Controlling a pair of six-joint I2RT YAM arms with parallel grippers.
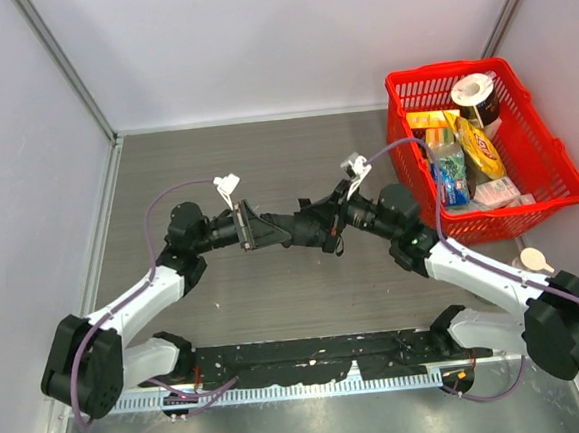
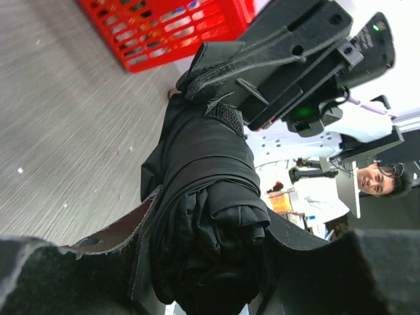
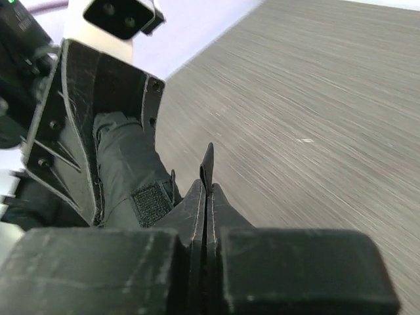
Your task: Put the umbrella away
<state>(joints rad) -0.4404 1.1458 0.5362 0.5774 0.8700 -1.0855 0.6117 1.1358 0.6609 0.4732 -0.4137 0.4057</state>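
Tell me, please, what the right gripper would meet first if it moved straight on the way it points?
The black folded fabric umbrella, which the right gripper pinches; just beyond, probably the left gripper clasping it.

1. The umbrella (image 1: 290,228) lies crosswise over the middle of the table (image 1: 265,158).
2. The left gripper (image 1: 248,227) is at its left end, the right gripper (image 1: 332,223) at its right end.
3. The basket (image 1: 557,170) stands at the table's far right, beyond the right arm (image 1: 474,267).
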